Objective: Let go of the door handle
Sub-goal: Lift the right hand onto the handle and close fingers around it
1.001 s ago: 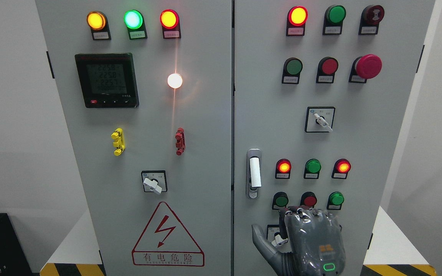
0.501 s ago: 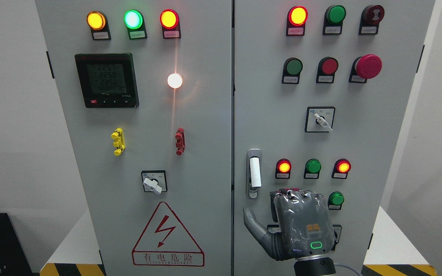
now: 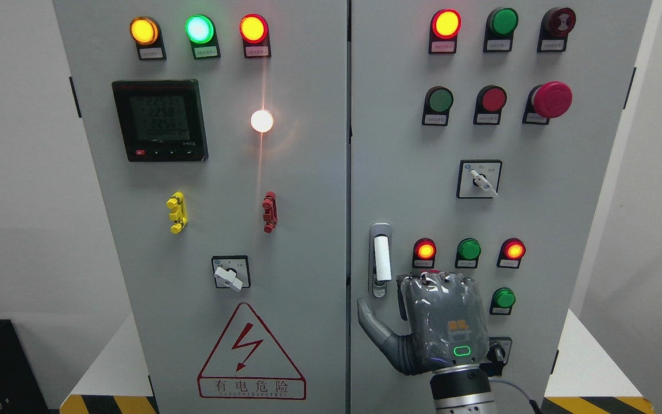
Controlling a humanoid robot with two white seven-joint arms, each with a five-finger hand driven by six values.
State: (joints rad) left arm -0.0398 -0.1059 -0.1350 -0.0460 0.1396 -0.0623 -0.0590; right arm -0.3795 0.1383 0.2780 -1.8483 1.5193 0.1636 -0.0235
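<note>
The right hand [image 3: 435,325] rose from the bottom edge with its grey back toward the camera, a green light glowing near the wrist. Its thumb stuck out to the left, apart from everything, and its fingers [image 3: 431,282] were folded forward toward the panel so that only the knuckles showed; they closed on nothing that could be seen. The door handle [image 3: 381,260] stood just up and to the left of the knuckles, upright in its silver recess, white and free of the hand. Beyond the hand lay the grey cabinet door [image 3: 538,230] itself. A green button [image 3: 503,298] sat just to the right of the knuckles, and directly above them ran a row of three lamps, with the red lamp [image 3: 424,250] nearest the handle. Higher still was a rotary switch [image 3: 480,179], and further up to the right a red mushroom button [image 3: 551,99]. Far to the left, on the other door, hung a lightning warning triangle [image 3: 251,353].
</note>
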